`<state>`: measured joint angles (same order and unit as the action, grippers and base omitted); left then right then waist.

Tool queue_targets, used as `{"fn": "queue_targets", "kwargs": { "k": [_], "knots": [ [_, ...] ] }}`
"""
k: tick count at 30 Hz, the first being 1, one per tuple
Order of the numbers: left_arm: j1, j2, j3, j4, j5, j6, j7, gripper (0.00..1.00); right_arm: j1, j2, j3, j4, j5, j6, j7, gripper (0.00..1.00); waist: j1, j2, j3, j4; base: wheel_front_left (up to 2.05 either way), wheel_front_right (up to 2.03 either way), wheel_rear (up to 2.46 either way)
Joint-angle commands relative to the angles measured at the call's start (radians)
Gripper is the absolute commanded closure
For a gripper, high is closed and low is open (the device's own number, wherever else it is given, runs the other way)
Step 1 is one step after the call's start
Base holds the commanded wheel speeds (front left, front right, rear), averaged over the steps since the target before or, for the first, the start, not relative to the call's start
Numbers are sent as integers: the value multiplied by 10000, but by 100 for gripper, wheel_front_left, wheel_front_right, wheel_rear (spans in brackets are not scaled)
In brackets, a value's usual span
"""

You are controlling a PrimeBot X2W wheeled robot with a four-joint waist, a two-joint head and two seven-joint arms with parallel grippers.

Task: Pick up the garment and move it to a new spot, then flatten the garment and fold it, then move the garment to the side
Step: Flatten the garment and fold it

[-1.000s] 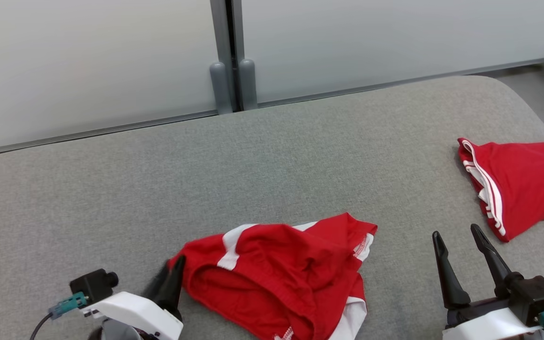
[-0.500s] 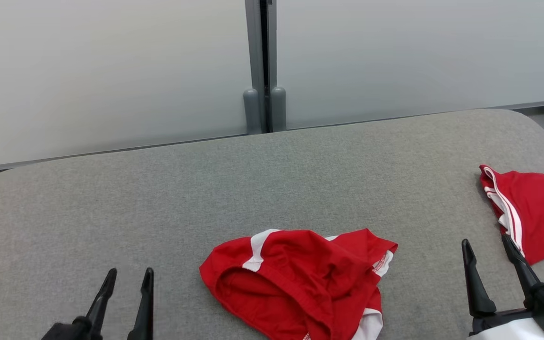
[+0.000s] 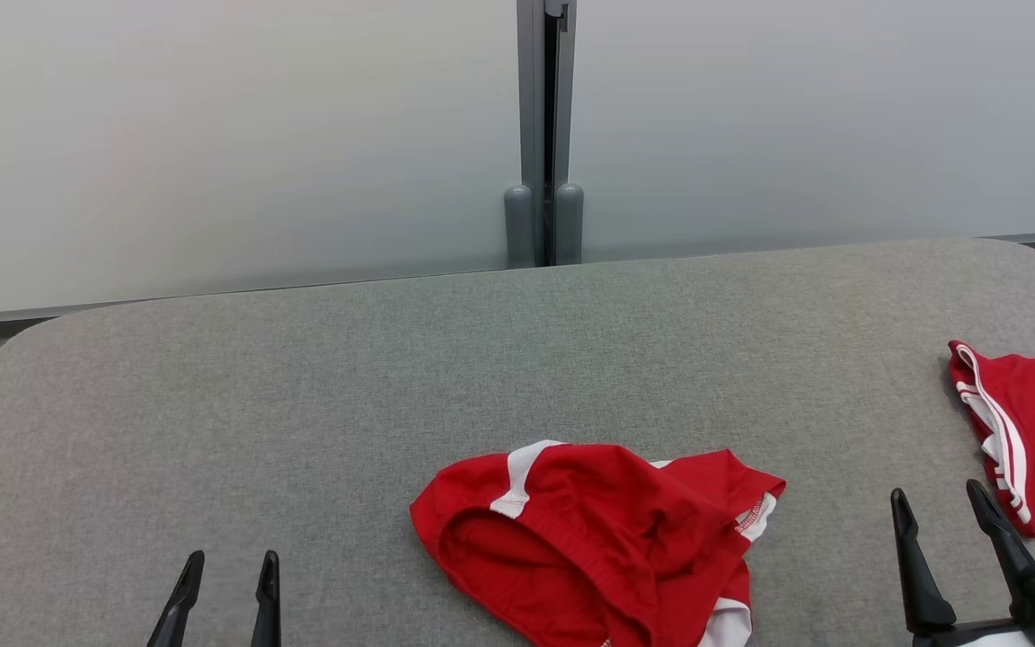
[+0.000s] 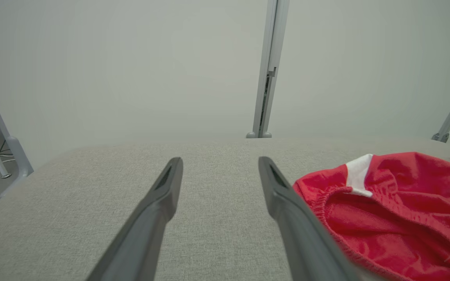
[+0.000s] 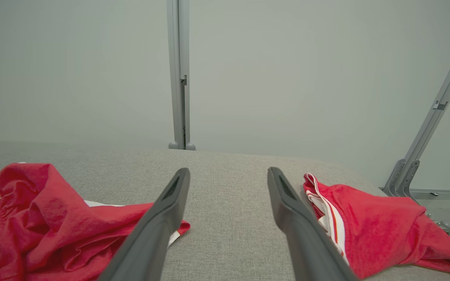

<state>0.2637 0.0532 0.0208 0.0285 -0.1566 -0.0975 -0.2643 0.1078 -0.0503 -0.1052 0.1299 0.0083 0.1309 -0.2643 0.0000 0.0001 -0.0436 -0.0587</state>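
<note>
Now, our left gripper (image 3: 232,564) has its two fingers spread wide, and there is nothing between them. It is raised above the near left of the grey padded table (image 3: 302,404). Our right gripper (image 3: 936,492) is spread wide too and holds nothing, at the near right.

Between them, close to us, lies the red garment (image 3: 598,548) with white patches. It is a crumpled heap, and its stretchy waistband gapes toward the left gripper. Past the right gripper lies a second red garment (image 3: 1034,431) with white stripes.

We think the heap needs flattening next. The cloth is soft and bunched in layers. A pinch could catch only the top layer, or too many at once. Then a pull would drag the whole heap and not spread it. The right gripper also sits between the two red pieces, so it could grab the wrong one.
</note>
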Motion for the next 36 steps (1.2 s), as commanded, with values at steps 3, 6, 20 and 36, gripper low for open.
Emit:
{"fn": "queue_targets", "kwargs": {
  "k": [3,6,20,36],
  "knots": [
    [-91,-4,-132,-61,278,-161,6,0,-125,-24,45,43,97,-2,0,0,0,-1,84,-100,0,0,0],
    [-285,-12,-583,-257,561,-243,5,0,-161,-27,64,91,102,-2,0,0,0,-1,121,-228,0,0,0],
    [-1471,1520,-6046,1543,-989,-320,147,0,-445,-26,331,293,389,-2,1,0,0,-1,389,-1196,0,0,0],
    [-3223,2267,-8185,3263,-2270,-326,824,0,-751,-26,420,516,1007,-2,1,0,0,-1,1040,-2171,0,0,0]
  ]
}}
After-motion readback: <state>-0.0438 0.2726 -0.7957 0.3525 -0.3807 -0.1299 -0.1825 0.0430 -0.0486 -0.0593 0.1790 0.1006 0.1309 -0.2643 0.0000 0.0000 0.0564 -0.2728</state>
